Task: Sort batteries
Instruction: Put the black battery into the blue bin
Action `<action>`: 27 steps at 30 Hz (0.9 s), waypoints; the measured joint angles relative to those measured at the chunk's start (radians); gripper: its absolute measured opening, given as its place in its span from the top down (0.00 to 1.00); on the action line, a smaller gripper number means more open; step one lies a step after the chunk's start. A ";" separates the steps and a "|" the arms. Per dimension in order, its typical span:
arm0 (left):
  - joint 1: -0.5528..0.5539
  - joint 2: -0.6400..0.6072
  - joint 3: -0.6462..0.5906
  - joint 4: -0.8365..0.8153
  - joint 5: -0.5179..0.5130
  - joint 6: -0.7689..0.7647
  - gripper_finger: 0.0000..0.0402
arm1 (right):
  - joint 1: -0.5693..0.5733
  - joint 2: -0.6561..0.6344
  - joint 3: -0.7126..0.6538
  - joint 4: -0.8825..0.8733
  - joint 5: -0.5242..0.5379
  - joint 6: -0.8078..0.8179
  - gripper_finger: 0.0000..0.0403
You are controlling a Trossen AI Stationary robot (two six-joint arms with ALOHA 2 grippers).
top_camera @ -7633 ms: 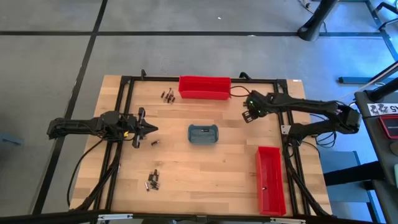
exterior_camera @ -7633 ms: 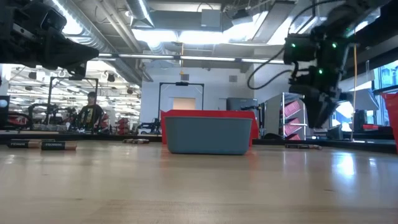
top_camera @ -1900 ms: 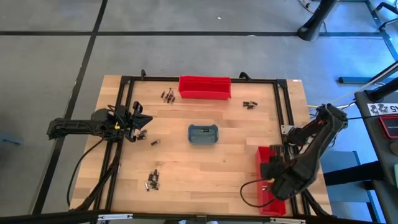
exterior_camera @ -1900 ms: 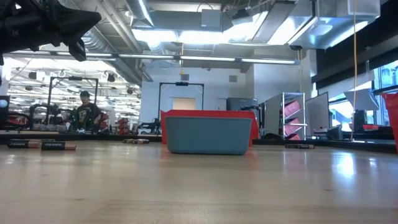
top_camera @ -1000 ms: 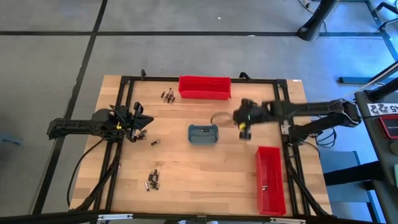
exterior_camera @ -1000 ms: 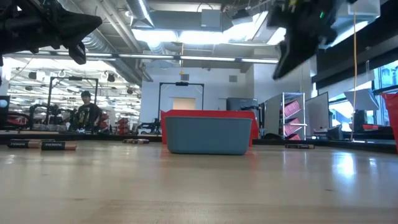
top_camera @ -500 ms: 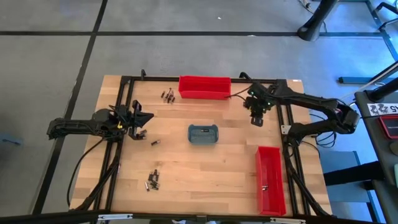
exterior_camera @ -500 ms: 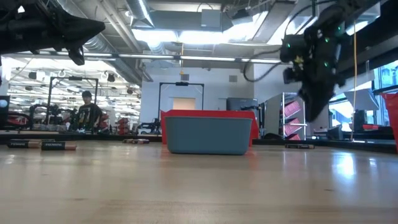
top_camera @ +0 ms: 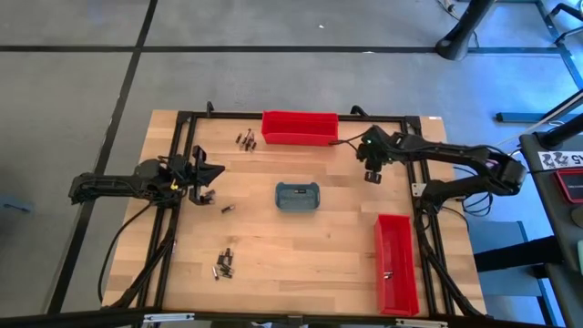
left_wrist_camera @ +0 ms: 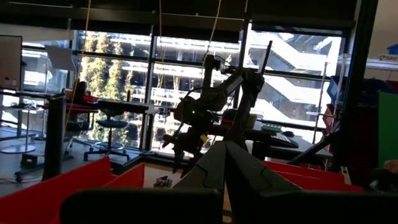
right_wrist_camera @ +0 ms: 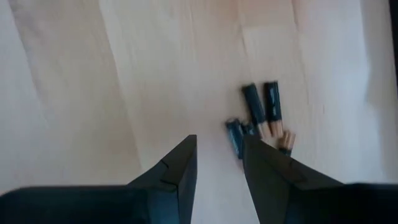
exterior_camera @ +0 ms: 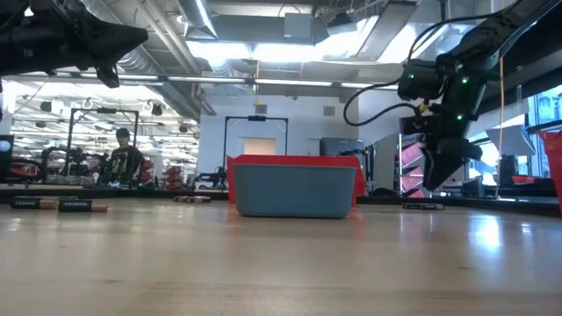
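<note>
1. The right gripper [top_camera: 372, 169] hangs over the far right of the table [top_camera: 301, 246], fingers parted and holding nothing; a small cluster of batteries [right_wrist_camera: 261, 118] lies on the wood just ahead of the fingertips and slightly to one side.
2. The cells lie roughly side by side, their long axes running much the same way as the fingers point (so the fingers would straddle one across its width).
3. This arm is much the nearer; the left gripper [top_camera: 202, 177] waits clenched and empty at the left edge.
4. Other batteries [top_camera: 245, 139] sit by the far red bin [top_camera: 300, 128], and more batteries [top_camera: 223, 263] near the front.
5. Dark smooth cylinders with copper ends, on pale matte planks; likely to roll.
</note>
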 joint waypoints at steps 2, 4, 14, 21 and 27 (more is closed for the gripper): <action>0.000 0.000 0.000 0.000 0.000 0.000 1.00 | -0.018 0.018 0.000 0.016 -0.001 -0.003 0.69; 0.000 0.000 0.000 0.000 -0.003 0.002 1.00 | -0.045 0.043 0.000 0.026 0.000 -0.003 0.69; 0.000 0.000 0.000 0.001 -0.007 0.017 1.00 | -0.150 0.144 0.000 0.039 -0.084 -0.043 0.69; 0.000 0.000 0.000 0.001 -0.007 0.017 1.00 | -0.148 0.166 0.001 0.013 -0.134 -0.059 0.69; 0.000 0.000 0.000 0.000 -0.007 0.012 1.00 | -0.148 0.166 0.001 -0.002 -0.162 -0.059 0.69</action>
